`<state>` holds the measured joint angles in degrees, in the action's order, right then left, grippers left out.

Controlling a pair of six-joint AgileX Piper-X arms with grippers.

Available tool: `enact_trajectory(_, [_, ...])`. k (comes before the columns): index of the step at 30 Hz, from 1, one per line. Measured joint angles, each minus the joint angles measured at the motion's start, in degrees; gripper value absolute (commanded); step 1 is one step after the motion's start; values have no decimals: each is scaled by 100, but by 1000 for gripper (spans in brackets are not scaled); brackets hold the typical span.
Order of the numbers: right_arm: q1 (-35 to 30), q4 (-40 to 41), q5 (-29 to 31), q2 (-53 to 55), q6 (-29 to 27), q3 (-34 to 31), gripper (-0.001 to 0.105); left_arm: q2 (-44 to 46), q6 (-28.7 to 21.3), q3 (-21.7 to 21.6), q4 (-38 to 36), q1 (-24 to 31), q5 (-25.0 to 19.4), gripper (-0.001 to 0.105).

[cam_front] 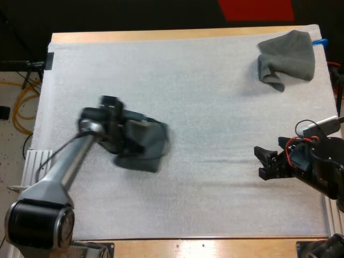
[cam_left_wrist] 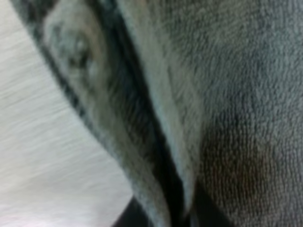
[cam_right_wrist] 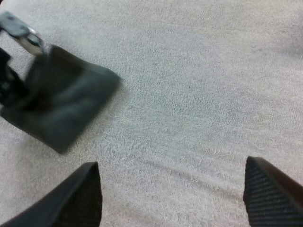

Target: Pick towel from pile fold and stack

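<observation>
**Dark grey-green terry towel (cam_left_wrist: 236, 94) seen close up over a white textured mat (cam_left_wrist: 42, 156)**

The towel's soft pile is gathered into long folds, and a paler rolled edge is set beside a deep, dark crease. The folds are drawn together to a narrow point, where the black fingers (cam_left_wrist: 127, 218) of the left gripper (cam_left_wrist: 173, 220) are pressed on the cloth, one on each side. Bare mat is seen just beside the towel's outer edge, and its surface is marked by fine ribbed lines.
</observation>
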<state>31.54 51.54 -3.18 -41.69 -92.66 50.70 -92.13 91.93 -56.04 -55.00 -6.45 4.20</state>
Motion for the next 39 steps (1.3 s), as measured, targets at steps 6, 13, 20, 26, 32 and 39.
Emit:
enact_trajectory(6, [0,0,0,0,0,0,62,4,-243,-17,-92,1101,-312,0])
enact_trajectory(13, [0,0,0,0,0,0,62,4,-361,-146,-84,1734,-821,0])
enact_trajectory(20, [0,0,0,0,40,0,62,4,-599,-437,-127,1783,-901,14])
enact_trajectory(26, [0,0,0,0,128,0,62,4,-623,-585,-232,1783,-1058,44])
enact_trajectory(32, [0,0,0,0,132,0,62,17,-623,-791,-464,1783,-1822,45])
enact_trajectory(39, [0,0,0,0,132,0,62,651,-464,-1089,-640,1783,-1813,45])
